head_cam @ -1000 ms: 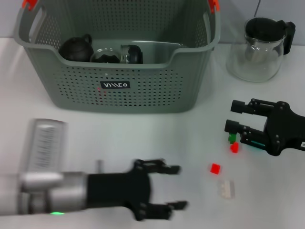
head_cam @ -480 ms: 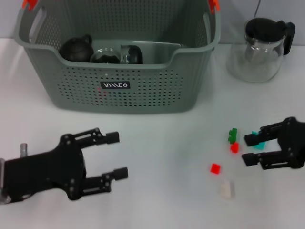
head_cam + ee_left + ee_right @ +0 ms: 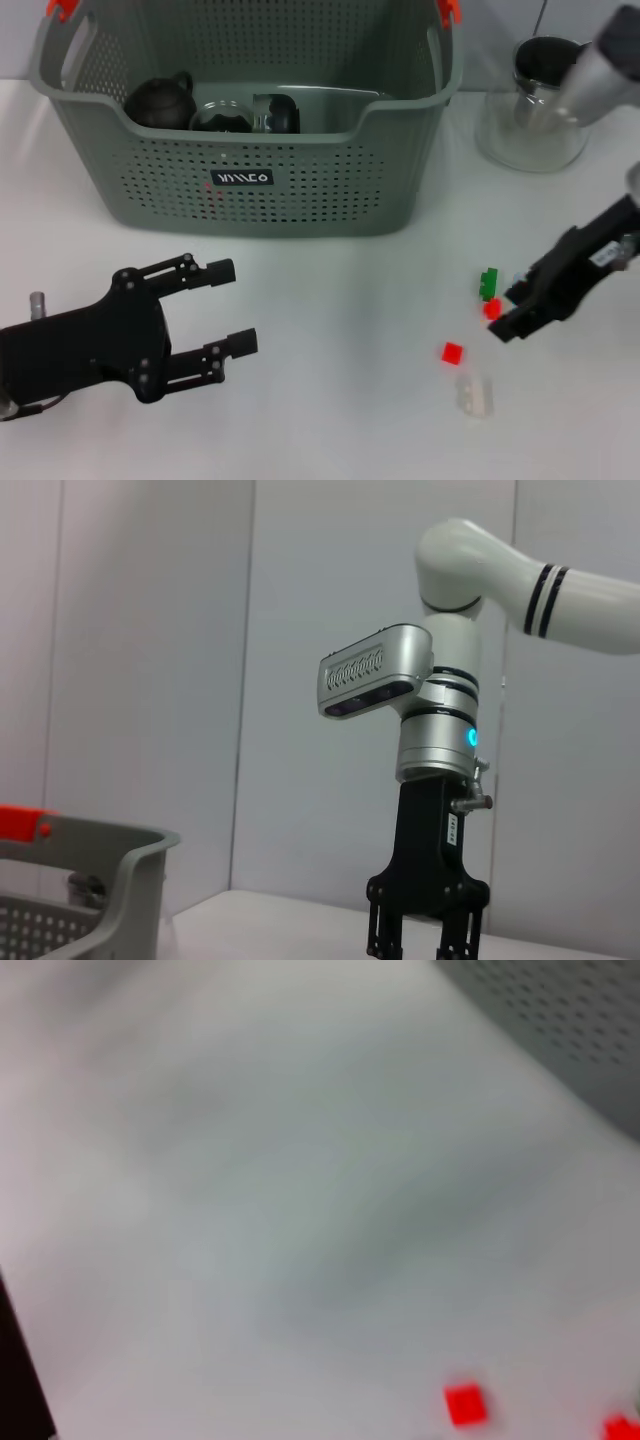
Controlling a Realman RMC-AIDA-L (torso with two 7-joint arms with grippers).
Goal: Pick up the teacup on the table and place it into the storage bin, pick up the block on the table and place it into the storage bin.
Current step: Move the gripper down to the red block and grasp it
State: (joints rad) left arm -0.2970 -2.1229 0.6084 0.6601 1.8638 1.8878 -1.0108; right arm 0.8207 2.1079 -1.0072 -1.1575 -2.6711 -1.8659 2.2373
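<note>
Pulled the left gripper (image 3: 232, 306) back a touch toward 11 o'clock since half a second before, and left it spread wide and empty. Tipped the right gripper (image 3: 508, 314) steeply over 4 o'clock, fingers parted in the left wrist view and clasping nothing.

Found a pale block (image 3: 476, 395) nearest, at 5 o'clock, with a red block (image 3: 452, 353) just beyond. Met a smaller red block (image 3: 492, 310) and a green block (image 3: 489, 283) farther on, touching each other and right at the right gripper's tips. Spotted no teacup loose on the table. Made out a dark pot (image 3: 160, 100) and cups (image 3: 222, 116) inside the storage bin (image 3: 300, 190) at 12 o'clock, and probably the teacup among them. Passed a glass teapot (image 3: 525, 135) at 2 o'clock.

Feared pinching two blocks at once, or flicking one away, given the crowding. Feared also clipping the glass teapot on the lift, given the forearm crossing over it.
</note>
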